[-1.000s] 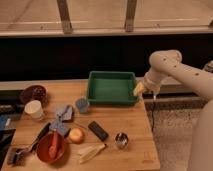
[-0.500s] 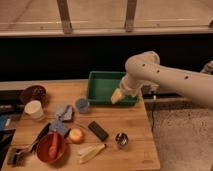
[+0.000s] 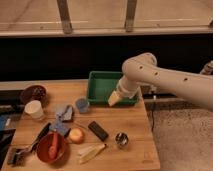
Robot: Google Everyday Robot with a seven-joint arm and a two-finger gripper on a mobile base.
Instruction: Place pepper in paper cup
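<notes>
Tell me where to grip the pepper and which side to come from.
Probably grip the pepper across its middle, coming straight down from above. It lies in the red bowl, whose rim blocks a sideways approach, and its long axis runs roughly near-to-far, so close across its narrow width. The gripper hangs open and empty by the front edge of the green tray.

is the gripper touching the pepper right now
Apart. The camera view shows the gripper at the green tray's front edge, while the pepper lies in the red bowl at the table's front left corner.
</notes>
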